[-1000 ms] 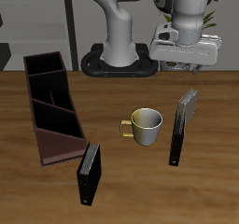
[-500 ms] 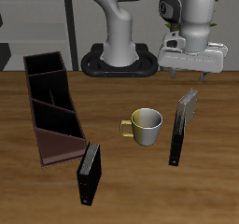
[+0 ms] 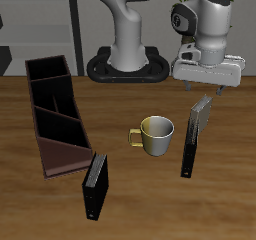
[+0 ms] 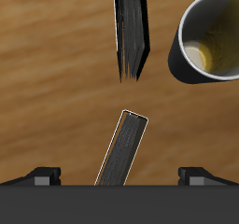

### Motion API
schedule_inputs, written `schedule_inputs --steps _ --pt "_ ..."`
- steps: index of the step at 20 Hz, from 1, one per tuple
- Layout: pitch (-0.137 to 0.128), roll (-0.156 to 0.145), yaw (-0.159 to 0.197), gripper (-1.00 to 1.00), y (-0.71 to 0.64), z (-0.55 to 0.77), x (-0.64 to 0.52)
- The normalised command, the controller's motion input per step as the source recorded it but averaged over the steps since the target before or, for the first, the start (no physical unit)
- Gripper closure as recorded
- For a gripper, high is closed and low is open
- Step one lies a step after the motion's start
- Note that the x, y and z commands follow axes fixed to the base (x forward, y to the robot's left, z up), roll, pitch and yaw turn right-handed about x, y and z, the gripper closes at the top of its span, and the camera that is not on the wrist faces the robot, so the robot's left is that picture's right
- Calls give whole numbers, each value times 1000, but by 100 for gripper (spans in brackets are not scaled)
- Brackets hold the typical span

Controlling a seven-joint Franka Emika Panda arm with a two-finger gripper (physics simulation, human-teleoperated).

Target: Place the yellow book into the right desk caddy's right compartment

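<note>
My pincer point(image 3: 206, 91) hangs with its two fingers apart and nothing between them, just above the yellow book point(image 3: 201, 114), which stands on edge on the bench point(image 3: 140, 199), close beside a black book point(image 3: 188, 147) and near the mug point(image 3: 155, 135). From my wrist the yellow book point(image 4: 122, 148) shows end-on between my fingertips. The right desk caddy point(image 3: 56, 114) lies well apart across the bench, and its right compartment point(image 3: 48, 71) is one of the two in the middle.

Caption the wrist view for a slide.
Open gripper above the thin greyish-tan yellow book, beside an upright black book and a yellow-lined mug.
</note>
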Motion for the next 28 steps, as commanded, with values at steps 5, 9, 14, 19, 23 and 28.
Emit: schedule_inputs --steps 5,9,14,19,23,28 --pt "5 8 -20 -100 36 -167 -22" --pt "33 31 -19 -100 73 -183 15" --pt "75 6 -6 -100 -43 -329 135" --pt "57 10 -14 -100 -54 -246 62" --pt "35 8 -3 100 -74 -183 97" --pt "-1 -3 -3 100 -91 -1 8"
